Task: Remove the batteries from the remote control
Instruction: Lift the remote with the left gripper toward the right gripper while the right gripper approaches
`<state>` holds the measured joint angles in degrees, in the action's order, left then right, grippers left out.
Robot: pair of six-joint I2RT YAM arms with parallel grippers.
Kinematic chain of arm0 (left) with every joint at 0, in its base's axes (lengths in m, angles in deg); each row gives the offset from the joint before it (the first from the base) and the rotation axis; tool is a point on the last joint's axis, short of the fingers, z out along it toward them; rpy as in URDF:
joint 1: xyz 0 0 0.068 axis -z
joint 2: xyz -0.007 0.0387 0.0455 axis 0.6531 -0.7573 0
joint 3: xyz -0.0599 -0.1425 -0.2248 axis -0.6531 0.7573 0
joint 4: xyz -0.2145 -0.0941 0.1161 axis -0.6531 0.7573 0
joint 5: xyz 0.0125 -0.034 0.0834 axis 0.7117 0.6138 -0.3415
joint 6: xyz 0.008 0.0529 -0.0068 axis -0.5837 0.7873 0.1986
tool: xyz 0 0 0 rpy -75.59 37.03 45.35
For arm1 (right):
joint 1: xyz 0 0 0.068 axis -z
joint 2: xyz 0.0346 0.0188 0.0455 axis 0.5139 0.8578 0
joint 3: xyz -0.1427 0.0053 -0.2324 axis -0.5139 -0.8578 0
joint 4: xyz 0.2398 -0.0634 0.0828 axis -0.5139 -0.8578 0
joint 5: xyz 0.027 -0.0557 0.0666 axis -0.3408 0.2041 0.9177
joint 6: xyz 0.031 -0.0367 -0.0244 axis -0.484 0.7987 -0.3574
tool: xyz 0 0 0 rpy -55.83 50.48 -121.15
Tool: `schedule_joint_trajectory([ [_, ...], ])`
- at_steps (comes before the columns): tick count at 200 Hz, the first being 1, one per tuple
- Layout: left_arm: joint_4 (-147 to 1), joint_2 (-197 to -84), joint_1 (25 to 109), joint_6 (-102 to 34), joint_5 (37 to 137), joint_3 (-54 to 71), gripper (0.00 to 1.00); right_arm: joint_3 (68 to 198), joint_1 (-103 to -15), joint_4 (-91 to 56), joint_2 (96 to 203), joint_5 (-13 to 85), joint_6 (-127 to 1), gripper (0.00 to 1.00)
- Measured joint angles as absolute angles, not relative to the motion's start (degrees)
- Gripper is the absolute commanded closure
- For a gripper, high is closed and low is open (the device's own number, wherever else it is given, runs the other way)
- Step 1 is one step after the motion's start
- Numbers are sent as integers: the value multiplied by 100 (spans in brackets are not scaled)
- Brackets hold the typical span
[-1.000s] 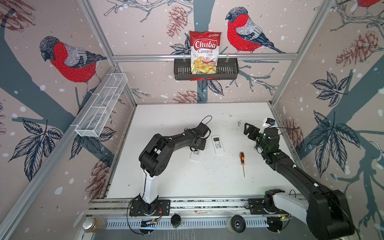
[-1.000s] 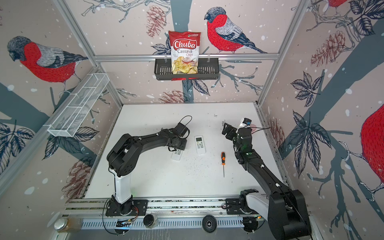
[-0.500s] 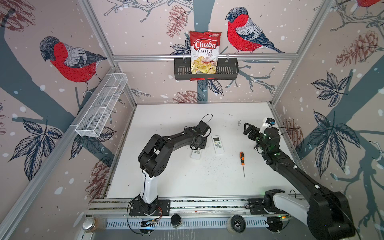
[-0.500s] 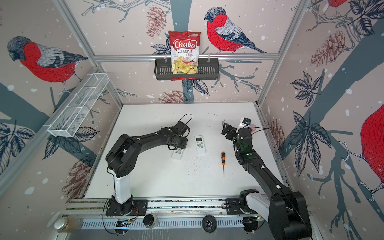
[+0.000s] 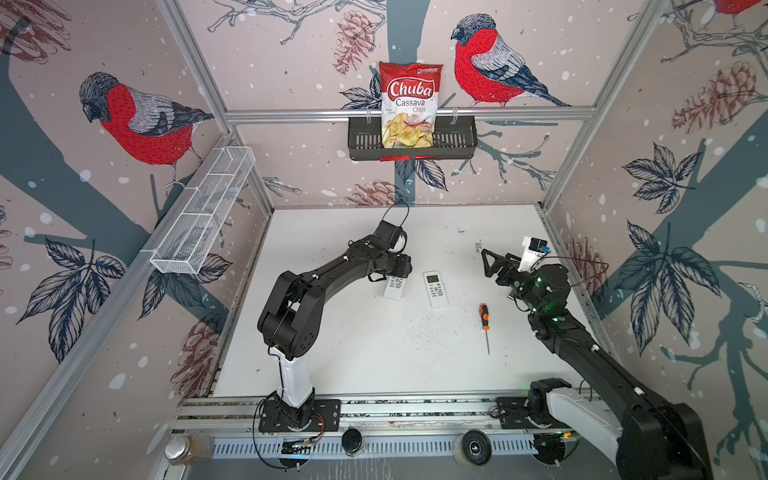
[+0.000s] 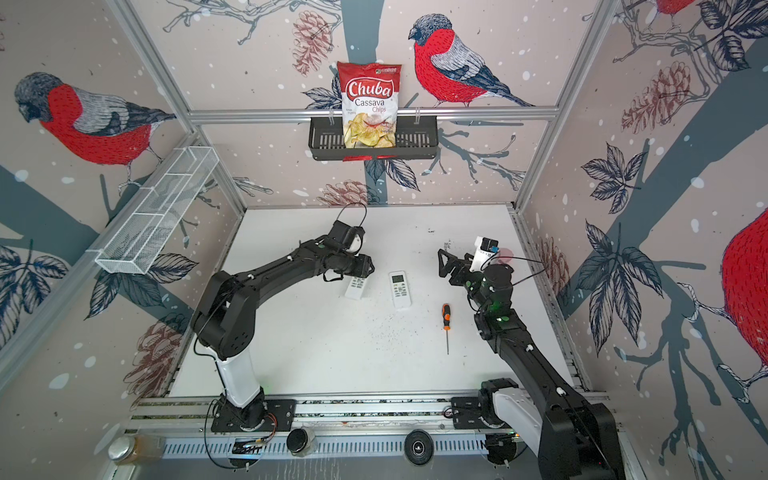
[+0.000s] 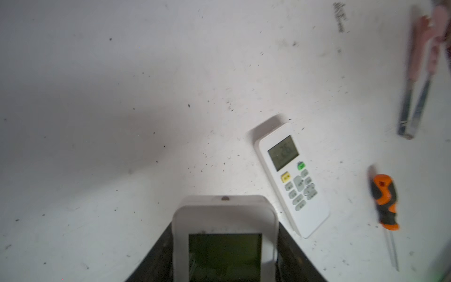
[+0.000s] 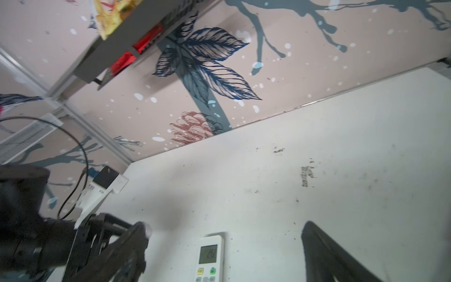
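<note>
The left gripper (image 5: 397, 272) is clenched on the display end of the held remote (image 5: 394, 287). In the left wrist view this remote is seen face up between the dark fingers (image 7: 158, 261). Whether its button end rests on the table (image 5: 374, 357) cannot be told. In both top views the held remote is found just left of the free remote (image 5: 435, 289), near it but not touching, and slightly angled against it. The free remote is laid flat and face up, with its lit display and coloured buttons shown in the wrist views. The screwdriver (image 5: 484, 318) is laid to the right of the free remote, apart from it, its orange handle level with that remote's lower end. The right gripper (image 5: 485, 262) is held above the table, further to the right of the free remote and beyond the screwdriver. Its jaws are spread wide with nothing between them. The batteries are hidden in every view, and only the button faces of the two remotes are shown.
</note>
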<state>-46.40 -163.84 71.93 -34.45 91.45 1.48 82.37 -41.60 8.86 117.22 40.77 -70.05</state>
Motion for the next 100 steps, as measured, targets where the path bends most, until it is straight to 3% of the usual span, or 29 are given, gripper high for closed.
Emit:
schedule_joint_trajectory([
  [44, -5403, -16281, 6767, -3515, 10799, 126, 77, 8270, -4029, 1570, 11768, 5515, -7038, 0],
  [100, -6848, -16532, 6708, -4024, 12489, 10, 77, 8624, -3904, 2569, 12791, 7244, -7545, 4],
])
